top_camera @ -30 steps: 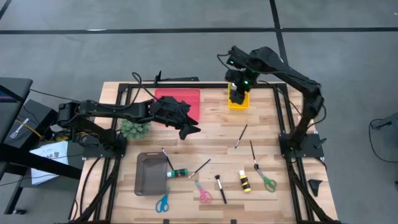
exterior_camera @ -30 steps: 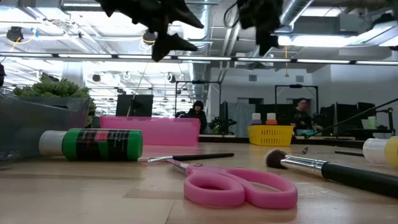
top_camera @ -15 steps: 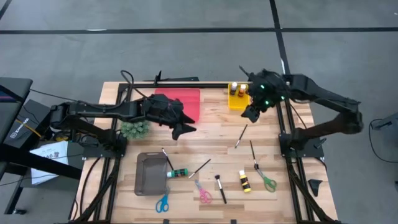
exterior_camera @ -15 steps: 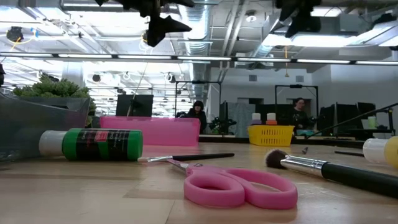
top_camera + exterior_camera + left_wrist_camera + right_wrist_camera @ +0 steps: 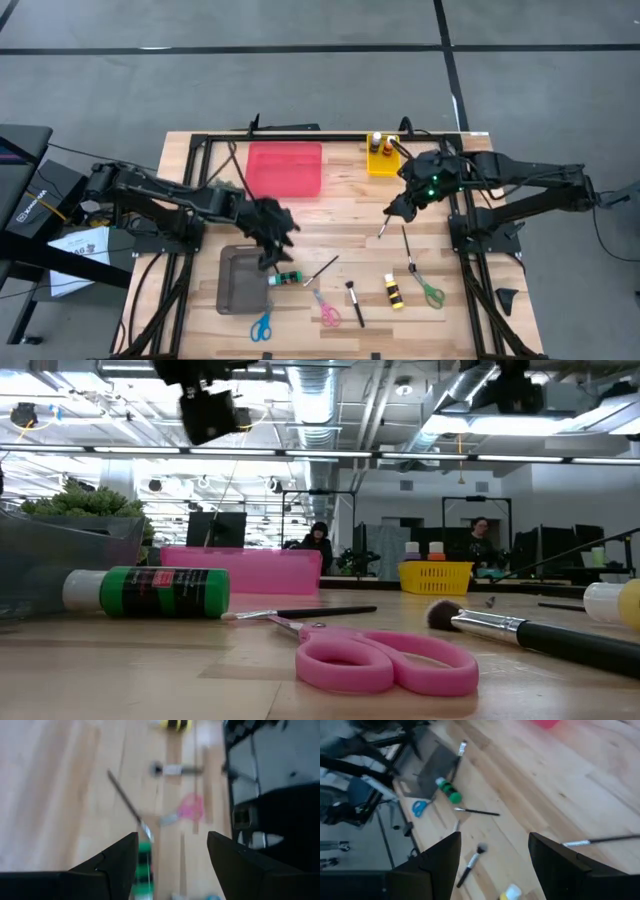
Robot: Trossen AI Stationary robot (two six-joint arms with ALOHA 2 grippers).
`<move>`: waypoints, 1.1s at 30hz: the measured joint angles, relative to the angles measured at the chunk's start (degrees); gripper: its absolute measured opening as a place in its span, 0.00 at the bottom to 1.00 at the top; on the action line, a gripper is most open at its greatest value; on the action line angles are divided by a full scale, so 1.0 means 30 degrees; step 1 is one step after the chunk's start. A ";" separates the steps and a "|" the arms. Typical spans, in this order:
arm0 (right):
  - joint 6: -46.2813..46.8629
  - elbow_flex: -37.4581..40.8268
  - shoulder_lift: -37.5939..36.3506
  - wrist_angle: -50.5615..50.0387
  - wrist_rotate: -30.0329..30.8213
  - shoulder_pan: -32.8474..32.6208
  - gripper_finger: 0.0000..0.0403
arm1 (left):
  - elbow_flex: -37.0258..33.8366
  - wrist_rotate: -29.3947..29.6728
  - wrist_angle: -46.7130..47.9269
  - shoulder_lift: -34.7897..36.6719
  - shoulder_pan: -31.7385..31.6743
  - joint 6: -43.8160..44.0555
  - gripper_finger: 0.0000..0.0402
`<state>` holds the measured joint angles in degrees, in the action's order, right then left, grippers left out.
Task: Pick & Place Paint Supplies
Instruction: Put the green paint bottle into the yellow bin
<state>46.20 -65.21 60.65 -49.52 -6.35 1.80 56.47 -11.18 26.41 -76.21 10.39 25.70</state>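
My left gripper is open and hangs by the far right corner of the grey tray, just short of the green paint bottle, which lies on its side beside that tray. Between the left fingers I see the bottle and a thin brush. My right gripper is open above a thin dark brush that lies flat on the table. The yellow-and-black bottle and a thick brush lie near the table's near edge. No purple bottle is in view.
A yellow bin with small bottles and a pink tray stand at the far edge. Pink scissors, blue scissors and green scissors lie near the near edge. More thin brushes lie mid-table. The green tuft stands far left.
My left gripper has swung from beside the pink tray toward the near edge and now hangs by the grey tray and green bottle. My right gripper has left the yellow bin and moved toward the near edge, over a thin brush. Nothing on the table has shifted.
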 joint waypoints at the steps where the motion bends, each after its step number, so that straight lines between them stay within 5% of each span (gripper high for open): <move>1: 0.0071 -0.0021 0.0103 0.0294 0.0065 -0.0315 0.56 | -0.0010 0.0212 0.0121 -0.0248 0.0428 0.0310 0.58; 16: -0.0024 0.0008 0.0159 0.3936 0.0170 -0.4258 0.56 | 0.3152 0.5640 0.3159 -0.6801 0.4075 0.0084 0.58; 33: 0.0115 0.0008 0.0159 0.5259 0.1793 -0.6489 0.56 | 0.3124 0.4960 0.3571 -0.8930 0.3977 0.0020 0.58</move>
<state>46.54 -65.19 61.12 -33.74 -0.97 -17.67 65.84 3.70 37.12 -103.00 22.32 25.76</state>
